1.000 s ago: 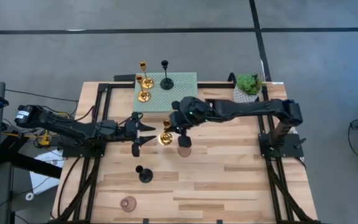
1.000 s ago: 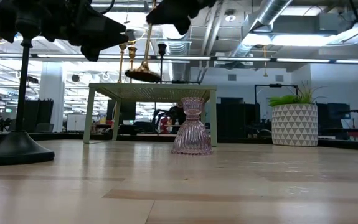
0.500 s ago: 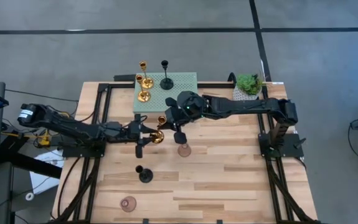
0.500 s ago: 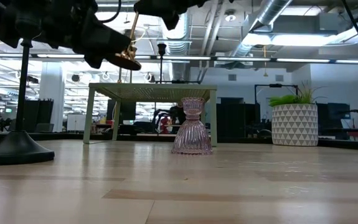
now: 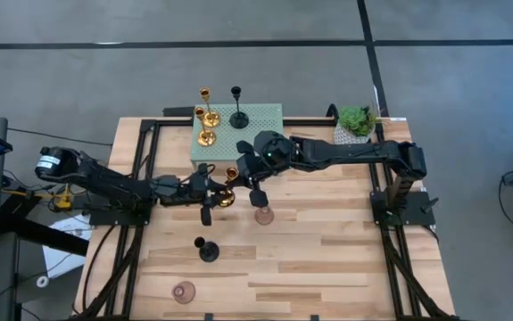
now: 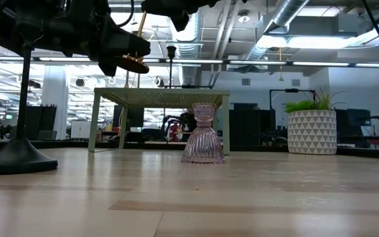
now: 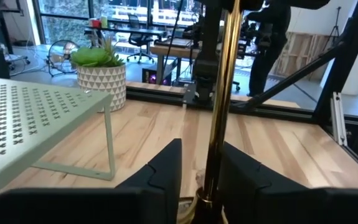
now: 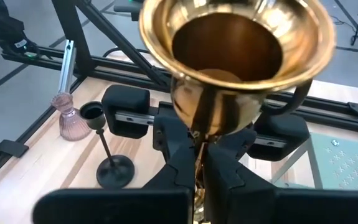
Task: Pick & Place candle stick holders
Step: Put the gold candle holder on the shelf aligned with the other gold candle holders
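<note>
A gold candle stick holder hangs tilted over the table's middle, cup toward my right gripper, round base toward my left. My right gripper is shut on it. My left gripper is open, one finger on each side of the stem just above the base. Two gold holders and a black one stand on the green perforated stand. A pink glass holder, a black holder and another pink one stand on their bases on the table. My right gripper pinches the gold holder's stem just under the cup between its two fingers, coming from the table's right and slanting down. The holder is lifted clear of the table and tilted. My left gripper's fingers flank the lower stem; whether either touches it I cannot tell.
A potted green plant stands at the table's far right corner. The green stand's legs rise from the table behind the raised holder. Bare wood lies along the near right part of the table.
My left gripper has moved toward the table's right, up to the gold holder, and its fingers have drawn closer together around the lower stem. My right gripper has swung the holder's base up and toward the left gripper, then held still.
</note>
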You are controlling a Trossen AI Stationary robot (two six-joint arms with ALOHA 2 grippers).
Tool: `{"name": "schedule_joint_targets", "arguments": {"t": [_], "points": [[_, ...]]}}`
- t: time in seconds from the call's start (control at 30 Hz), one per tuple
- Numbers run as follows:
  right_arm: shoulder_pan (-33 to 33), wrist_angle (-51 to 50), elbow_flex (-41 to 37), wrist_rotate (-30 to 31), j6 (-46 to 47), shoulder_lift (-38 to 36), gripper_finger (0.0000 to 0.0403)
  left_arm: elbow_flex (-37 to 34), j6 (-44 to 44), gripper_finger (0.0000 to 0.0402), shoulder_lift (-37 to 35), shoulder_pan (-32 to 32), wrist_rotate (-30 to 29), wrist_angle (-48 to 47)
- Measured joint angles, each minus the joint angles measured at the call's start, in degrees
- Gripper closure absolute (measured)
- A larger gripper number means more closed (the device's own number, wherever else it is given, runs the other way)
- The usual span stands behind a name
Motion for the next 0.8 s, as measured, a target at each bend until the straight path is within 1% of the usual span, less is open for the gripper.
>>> {"name": "schedule_joint_targets", "arguments": {"t": [0.13, 0.33, 0.47, 0.57, 0.67, 0.8], "points": [[0.0, 0.0, 0.0, 0.0, 0.0, 0.0, 0.0403, 0.0, 0.0, 0.0330, 0.0, 0.0, 0.0, 0.3], [0.0, -0.4, 0.0, 0.0, -0.1, 0.0, 0.0403, 0.0, 0.0, 0.0369, 0.0, 0.0, 0.2, 0.3], [0.0, -0.5, 0.0, 0.0, -0.2, 0.0, 0.0403, 0.0, 0.1, 0.0371, 0.0, 0.0, 0.2, 0.3], [0.0, -0.7, 0.0, 0.0, -0.3, 0.0, 0.0403, 0.0, 0.1, 0.0364, 0.0, 0.0, 0.0, 0.3], [0.0, -0.8, 0.1, 0.0, -0.4, 0.0, 0.0401, 0.0, 0.7, 0.0372, 0.0, 0.0, -0.6, 0.3], [0.0, -0.9, 0.1, 0.1, -0.4, 0.0, 0.0400, 0.0, 1.8, 0.0373, 0.0, 0.0, -1.1, 0.3]]}}
